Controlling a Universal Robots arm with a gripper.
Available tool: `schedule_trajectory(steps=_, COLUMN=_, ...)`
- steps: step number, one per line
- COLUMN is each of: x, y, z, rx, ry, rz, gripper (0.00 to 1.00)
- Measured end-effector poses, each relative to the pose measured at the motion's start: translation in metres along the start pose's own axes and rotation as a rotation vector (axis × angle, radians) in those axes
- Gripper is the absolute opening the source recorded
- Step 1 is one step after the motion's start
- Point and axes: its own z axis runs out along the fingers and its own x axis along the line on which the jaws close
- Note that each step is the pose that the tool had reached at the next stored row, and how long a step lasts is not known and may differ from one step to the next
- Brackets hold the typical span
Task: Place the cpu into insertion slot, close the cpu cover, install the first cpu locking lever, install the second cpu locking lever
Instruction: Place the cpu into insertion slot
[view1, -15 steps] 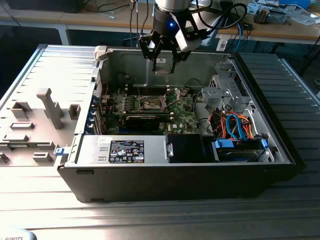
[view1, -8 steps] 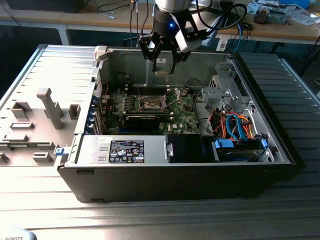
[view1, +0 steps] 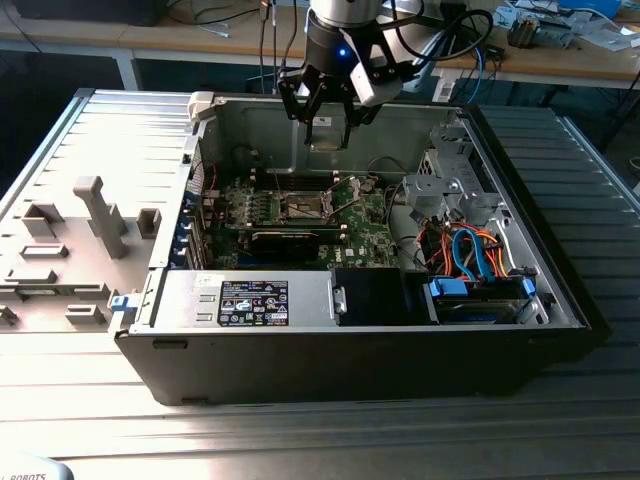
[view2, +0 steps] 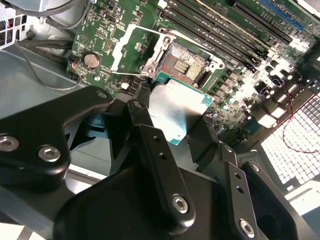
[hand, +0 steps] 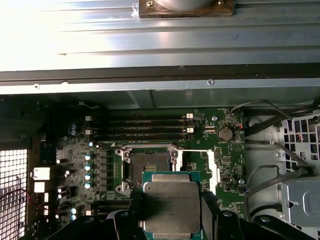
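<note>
Cpu (hand: 171, 207), silver face showing, is clamped between the fingers of the gripper (view1: 326, 120) and held in the air above the open computer case (view1: 300, 370). Below it on the green motherboard (hand: 227, 165), the insertion slot (hand: 147, 167) lies uncovered. The cpu cover (hand: 211, 172) is swung open just beside the slot.

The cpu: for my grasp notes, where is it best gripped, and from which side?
By two opposite edges, from above its metal face, as the gripper does. The cpu is a thin flat square: only its edges can be pinched, leaving the underside free for the insertion slot.
</note>
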Motion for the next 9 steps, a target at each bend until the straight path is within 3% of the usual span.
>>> schedule_trajectory(steps=9, x=0.0000, y=-0.0002, z=0.0022, rx=0.0000, ry=0.0000, rz=0.000, gripper=0.54)
